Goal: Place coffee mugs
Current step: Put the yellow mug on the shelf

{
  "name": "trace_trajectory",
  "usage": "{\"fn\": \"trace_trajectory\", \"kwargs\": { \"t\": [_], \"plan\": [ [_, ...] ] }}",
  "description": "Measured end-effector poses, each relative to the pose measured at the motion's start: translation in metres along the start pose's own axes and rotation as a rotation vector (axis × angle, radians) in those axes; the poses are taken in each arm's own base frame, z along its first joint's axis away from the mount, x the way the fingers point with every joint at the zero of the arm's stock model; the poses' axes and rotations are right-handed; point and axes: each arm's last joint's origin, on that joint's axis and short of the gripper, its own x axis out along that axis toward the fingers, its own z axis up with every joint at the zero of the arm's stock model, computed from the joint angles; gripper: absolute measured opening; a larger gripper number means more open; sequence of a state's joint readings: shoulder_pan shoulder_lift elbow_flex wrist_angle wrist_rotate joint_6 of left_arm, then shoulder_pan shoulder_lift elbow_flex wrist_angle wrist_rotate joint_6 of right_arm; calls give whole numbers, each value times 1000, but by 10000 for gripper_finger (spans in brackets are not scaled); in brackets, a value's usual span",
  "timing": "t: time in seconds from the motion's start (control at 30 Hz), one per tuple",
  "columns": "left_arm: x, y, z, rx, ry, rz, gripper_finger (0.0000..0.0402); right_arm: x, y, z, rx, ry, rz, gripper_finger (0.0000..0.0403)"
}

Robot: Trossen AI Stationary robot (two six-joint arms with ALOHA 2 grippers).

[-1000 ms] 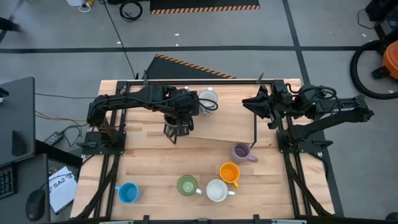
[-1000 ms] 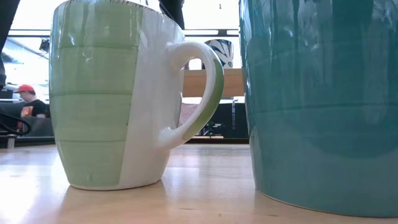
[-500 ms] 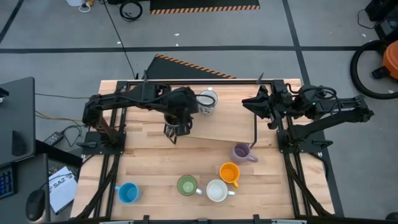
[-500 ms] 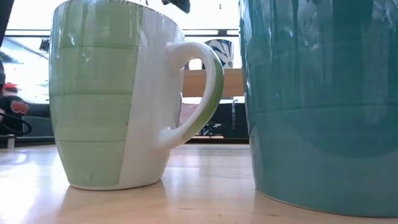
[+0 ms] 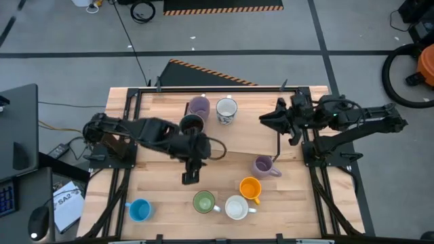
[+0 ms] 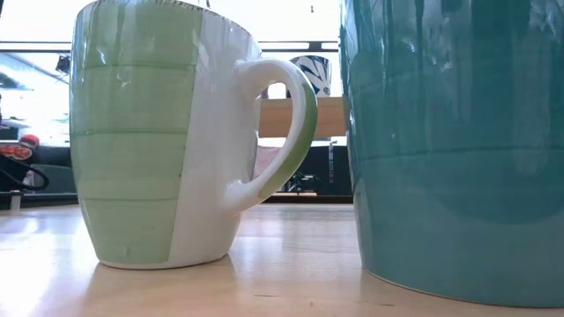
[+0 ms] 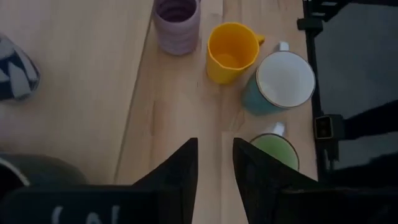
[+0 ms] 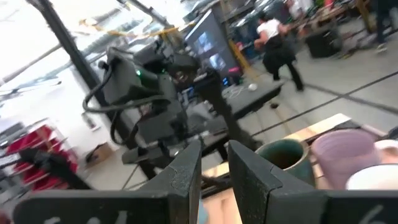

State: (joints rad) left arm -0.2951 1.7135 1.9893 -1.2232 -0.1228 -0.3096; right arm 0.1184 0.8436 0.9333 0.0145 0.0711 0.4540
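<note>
Mugs: three at table's far edge — lavender [image 5: 199, 106], brown [image 5: 192, 125], patterned white [image 5: 226, 110]. Five toward near edge: lavender [image 5: 264, 166], orange [image 5: 250, 188], white [image 5: 236, 207], green [image 5: 203, 202], blue [image 5: 139, 210]. Likely ceramic: rigid, glazed-slick, chippable; pinch rim wall or handle. Left gripper [image 5: 191, 169] mid-table, fingers slightly apart, empty. Right gripper [image 5: 270, 119] moves at right edge, narrowly parted, empty.

Left pincer [image 7: 214, 163] empty, over table w/ lavender [image 7: 176, 23], orange [image 7: 230, 51], green mugs [image 7: 276, 151].
</note>
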Motion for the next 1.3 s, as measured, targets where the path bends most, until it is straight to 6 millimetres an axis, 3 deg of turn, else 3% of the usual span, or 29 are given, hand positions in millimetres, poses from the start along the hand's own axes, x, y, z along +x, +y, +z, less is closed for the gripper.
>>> {"fn": "trace_trajectory", "kwargs": {
  "t": [0.2, 0.33, 0.5, 0.77, 1.03, 1.3],
  "plan": [
    [-4, -22, -6, 86, -48, 67, 91, 23, 2, -16, 72, 95, 56, 86],
    [-5, -26, -10, 132, -27, 86, 85, 41, 16, -21, 61, 142, 76, 86],
    [-7, -21, -22, -60, 85, 121, 84, 63, 36, -19, -3, 225, 4, 86],
    [-49, -62, -50, 116, -71, 170, 84, 94, 61, -27, 3, 336, -26, 86],
    [-31, -91, -92, 171, -61, 64, 84, 119, 78, -56, 46, 429, -50, 86],
    [-26, -92, -126, 20, -110, 34, 84, 123, 84, -99, 94, 682, -168, 86]
  ]
}}
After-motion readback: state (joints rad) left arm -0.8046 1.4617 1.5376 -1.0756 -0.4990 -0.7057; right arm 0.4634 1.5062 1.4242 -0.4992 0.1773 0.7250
